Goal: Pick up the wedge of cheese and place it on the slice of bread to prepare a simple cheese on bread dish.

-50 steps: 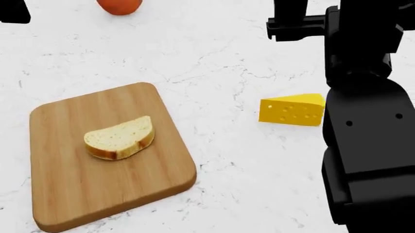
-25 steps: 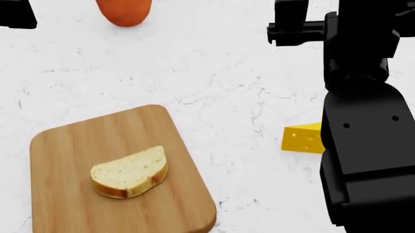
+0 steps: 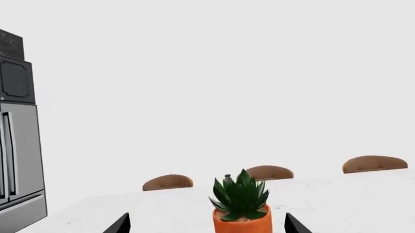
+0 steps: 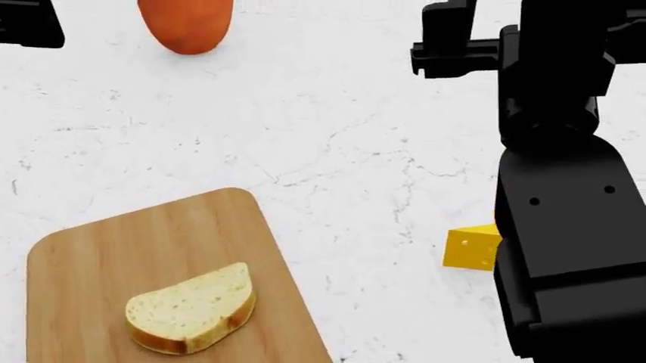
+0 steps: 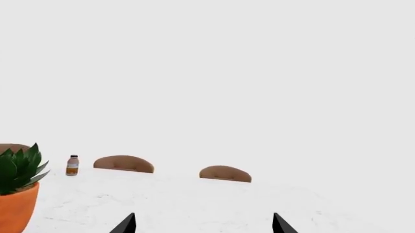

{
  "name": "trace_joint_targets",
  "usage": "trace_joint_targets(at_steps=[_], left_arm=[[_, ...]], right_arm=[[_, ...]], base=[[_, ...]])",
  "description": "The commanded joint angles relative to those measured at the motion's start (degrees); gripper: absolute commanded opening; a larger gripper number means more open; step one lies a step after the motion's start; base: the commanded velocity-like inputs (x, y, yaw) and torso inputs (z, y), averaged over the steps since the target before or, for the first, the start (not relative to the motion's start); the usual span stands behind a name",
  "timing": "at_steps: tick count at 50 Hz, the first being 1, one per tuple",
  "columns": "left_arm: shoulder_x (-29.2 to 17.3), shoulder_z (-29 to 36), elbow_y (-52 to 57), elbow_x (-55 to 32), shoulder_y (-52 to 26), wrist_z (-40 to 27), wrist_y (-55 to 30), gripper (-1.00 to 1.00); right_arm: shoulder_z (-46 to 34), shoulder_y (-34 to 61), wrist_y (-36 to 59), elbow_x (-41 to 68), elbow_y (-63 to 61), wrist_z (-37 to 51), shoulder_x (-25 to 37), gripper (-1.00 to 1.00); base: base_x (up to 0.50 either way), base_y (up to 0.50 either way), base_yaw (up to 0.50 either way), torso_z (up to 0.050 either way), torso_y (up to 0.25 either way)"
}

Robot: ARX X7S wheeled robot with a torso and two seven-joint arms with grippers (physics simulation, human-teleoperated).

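Note:
The slice of bread (image 4: 190,308) lies on a wooden cutting board (image 4: 121,249) at the lower left of the head view. The wedge of cheese (image 4: 470,248) rests on the white marble counter to the board's right, and only its left end shows beside my black right arm (image 4: 565,189). My left gripper (image 3: 206,226) is open, its fingertips wide apart, facing a potted plant well beyond them. My right gripper (image 5: 202,225) is also open with nothing between its fingertips, held above the counter beyond the cheese. Neither wrist view shows the cheese or the bread.
An orange-red plant pot (image 4: 187,23) stands at the far side of the counter, its green succulent (image 3: 241,194) showing in the left wrist view. Brown chair backs (image 3: 167,182) line the counter's far edge. A small bottle (image 5: 73,165) stands there too. A steel fridge (image 3: 16,145) stands off to one side.
The head view has shifted: board, bread and cheese sit lower in the picture, and the pot shows more. The right arm now hides more of the cheese.

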Motion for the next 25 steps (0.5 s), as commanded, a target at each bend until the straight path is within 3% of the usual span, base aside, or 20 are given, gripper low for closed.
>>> trace_joint_targets(at_steps=[1,12,25], left_arm=[[0.05,0.22,-1.0,-0.01,-0.13,0.0,0.67,1.0],[0.29,0.58,-1.52,-0.12,0.38,0.0,1.45,1.0],[0.24,0.39,-1.53,-0.39,1.26,-0.21,2.02,1.0]], right_arm=[[-0.11,-0.25,-0.41,0.03,0.42,0.2,0.06,1.0],[-0.21,-0.89,-0.53,-0.19,1.02,0.88,0.07,1.0],[-0.7,-1.42,0.99,-0.16,-0.02,1.75,-0.12,1.0]], base=[[0.35,0.0,0.0,0.0,0.0],[0.19,0.13,0.0,0.0,0.0],[0.01,0.02,0.0,0.0,0.0]])
